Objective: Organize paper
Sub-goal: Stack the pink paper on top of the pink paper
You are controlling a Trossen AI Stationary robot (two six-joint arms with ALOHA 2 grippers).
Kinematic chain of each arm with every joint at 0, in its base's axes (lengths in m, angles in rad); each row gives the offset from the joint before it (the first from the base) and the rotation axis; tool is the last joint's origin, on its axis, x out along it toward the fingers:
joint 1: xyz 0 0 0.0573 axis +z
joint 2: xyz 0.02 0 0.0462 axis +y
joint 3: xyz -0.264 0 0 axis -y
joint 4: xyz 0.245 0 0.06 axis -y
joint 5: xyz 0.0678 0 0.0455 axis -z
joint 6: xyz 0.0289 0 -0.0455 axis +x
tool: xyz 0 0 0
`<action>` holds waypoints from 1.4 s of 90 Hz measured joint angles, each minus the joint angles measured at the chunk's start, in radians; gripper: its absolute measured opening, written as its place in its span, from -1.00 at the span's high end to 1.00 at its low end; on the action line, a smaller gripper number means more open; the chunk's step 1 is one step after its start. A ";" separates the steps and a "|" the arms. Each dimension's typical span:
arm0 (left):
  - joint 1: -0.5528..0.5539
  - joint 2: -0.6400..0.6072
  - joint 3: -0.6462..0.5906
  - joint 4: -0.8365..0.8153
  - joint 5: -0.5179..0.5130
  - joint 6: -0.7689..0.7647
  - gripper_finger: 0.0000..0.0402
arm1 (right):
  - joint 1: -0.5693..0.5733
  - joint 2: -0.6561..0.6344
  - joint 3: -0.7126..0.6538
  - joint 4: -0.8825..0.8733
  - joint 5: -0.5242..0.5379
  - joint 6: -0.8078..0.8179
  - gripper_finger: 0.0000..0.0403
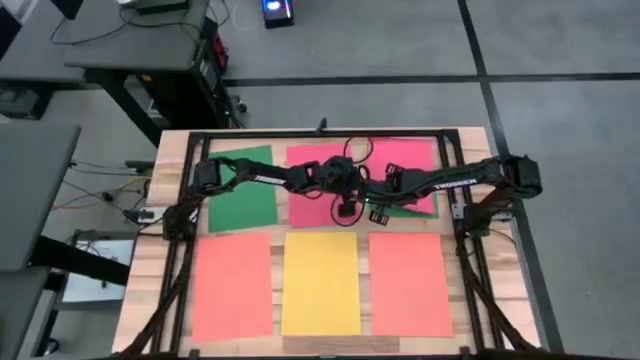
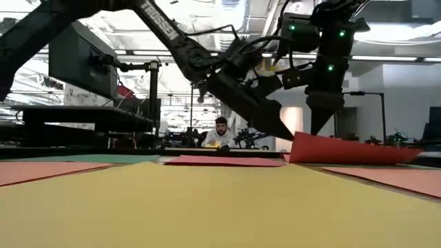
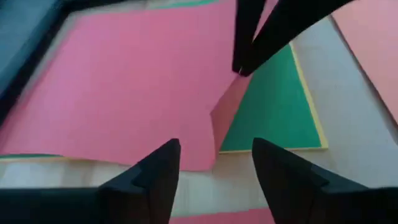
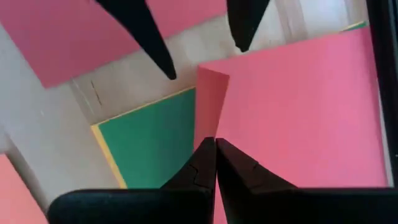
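Your right gripper (image 4: pixel 214 146) has its fingers pinched together on the near corner of the pink-red sheet (image 1: pixel 408 165) at the back right of the surface (image 1: pixel 170 160), and that corner is lifted and curled — in the low view it rises off the wood. Beneath it lie a green sheet (image 4: pixel 155 140) and a yellow one whose edge just shows. Your left gripper (image 3: pixel 214 155) hovers over the gap between the two back pink-red sheets, fingers moderately apart and empty, beside the right one.

The other papers are spread flat: a second pink-red sheet (image 1: pixel 318 190) back centre, a green sheet (image 1: pixel 245 190) back left, and along the front two orange sheets (image 1: pixel 232 285) either side of a yellow sheet (image 1: pixel 320 282).

To do this step well, I'd say lift slowly and keep the pinch near the corner, so only the top sheet comes away; if the green one drags along, pin it with the left gripper. Avoid creasing the curl further.

The only legible writing is "TROSSEN" on the arm (image 2: pixel 162 24).
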 joint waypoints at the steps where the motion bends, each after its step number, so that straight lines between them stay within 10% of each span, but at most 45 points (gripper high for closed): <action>1: 0.000 0.003 0.003 0.001 0.003 -0.002 0.06 | 0.000 0.000 0.000 -0.003 0.000 0.000 1.00; 44: 0.001 0.056 0.029 0.064 0.042 -0.050 0.11 | 0.009 -0.001 0.003 0.022 -0.011 0.003 1.00; 79: 0.001 0.056 0.027 0.111 0.030 -0.012 0.95 | 0.016 0.001 0.030 -0.056 -0.026 0.007 1.00; 126: -0.027 0.044 0.032 0.127 0.033 -0.030 1.00 | 0.248 -0.198 0.361 -0.397 0.066 0.237 0.73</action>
